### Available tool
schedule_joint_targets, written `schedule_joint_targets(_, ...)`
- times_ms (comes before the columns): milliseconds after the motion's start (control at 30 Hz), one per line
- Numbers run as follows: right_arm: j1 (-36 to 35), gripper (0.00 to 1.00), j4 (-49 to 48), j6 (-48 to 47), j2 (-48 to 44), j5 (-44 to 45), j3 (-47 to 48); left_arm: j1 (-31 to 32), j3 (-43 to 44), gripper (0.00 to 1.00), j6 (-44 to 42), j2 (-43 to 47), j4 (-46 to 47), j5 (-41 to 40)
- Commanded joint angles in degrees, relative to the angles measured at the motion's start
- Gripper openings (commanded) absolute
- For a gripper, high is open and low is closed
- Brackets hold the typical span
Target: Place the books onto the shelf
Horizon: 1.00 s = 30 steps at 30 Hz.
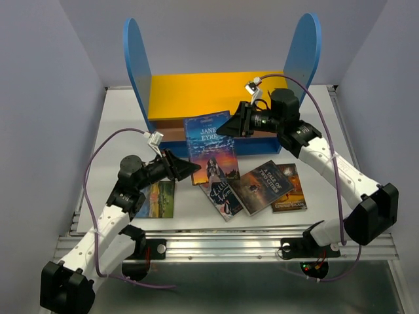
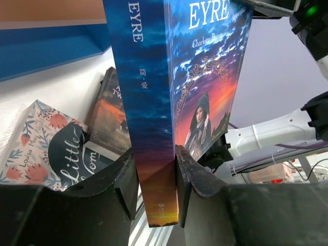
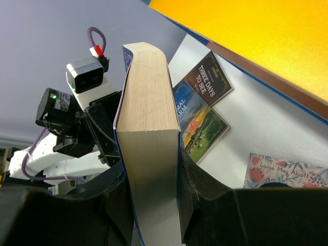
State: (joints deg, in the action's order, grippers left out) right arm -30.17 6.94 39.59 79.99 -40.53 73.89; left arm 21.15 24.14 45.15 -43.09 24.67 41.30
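My left gripper [image 1: 194, 169] pinches the Jane Eyre book [image 1: 211, 147] at its 7 o'clock corner | my right gripper [image 1: 224, 128] pinches its 1 o'clock edge | book is held up at 6 o'clock from the shelf [image 1: 196, 91] | other books [image 1: 262, 186] lie flat at 5 o'clock

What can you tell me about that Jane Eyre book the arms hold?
The Jane Eyre book is a paperback: blue cover, white title, cloaked figure against a sunset, cream page edges. It is held off the table before the shelf, left gripper pinching its spine end, right gripper its page side.
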Motion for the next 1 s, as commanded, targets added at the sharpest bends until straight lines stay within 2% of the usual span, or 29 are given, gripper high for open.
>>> schedule_joint_targets(0, -0.33, 0.43, -7.12, 0.66, -0.79, 1.94, 3.46, 1.18, 0.56, 0.0, 1.16, 3.01, 10.14, 1.78)
schedule_joint_targets(33, -0.32, 0.67, -4.59, -0.73, -1.23, 5.69, 3.28, 1.18, 0.38, 0.0, 1.52, 4.14, 10.31, 0.03)
schedule_joint_targets(67, -0.32, 0.71, -3.44, -2.05, -1.67, 7.73, 3.28, 1.18, 0.38, 0.0, 1.87, 4.76, 10.4, -0.95)
schedule_joint_targets(167, -0.32, 1.0, 2.1, -5.92, -4.03, 18.33, 3.63, 1.18, 0.99, 0.0, 3.72, 7.31, 10.4, -4.81)
schedule_joint_targets(667, -0.32, 1.0, 5.72, -9.53, -19.42, 46.76, -3.48, 1.27, 8.54, 0.0, 10.31, 8.03, 10.93, -11.76)
schedule_joint_targets(967, -0.32, 1.0, 6.24, -9.36, -22.15, 48.35, -6.12, 1.27, 17.59, 0.0, 11.46, 1.79, 11.37, -10.01)
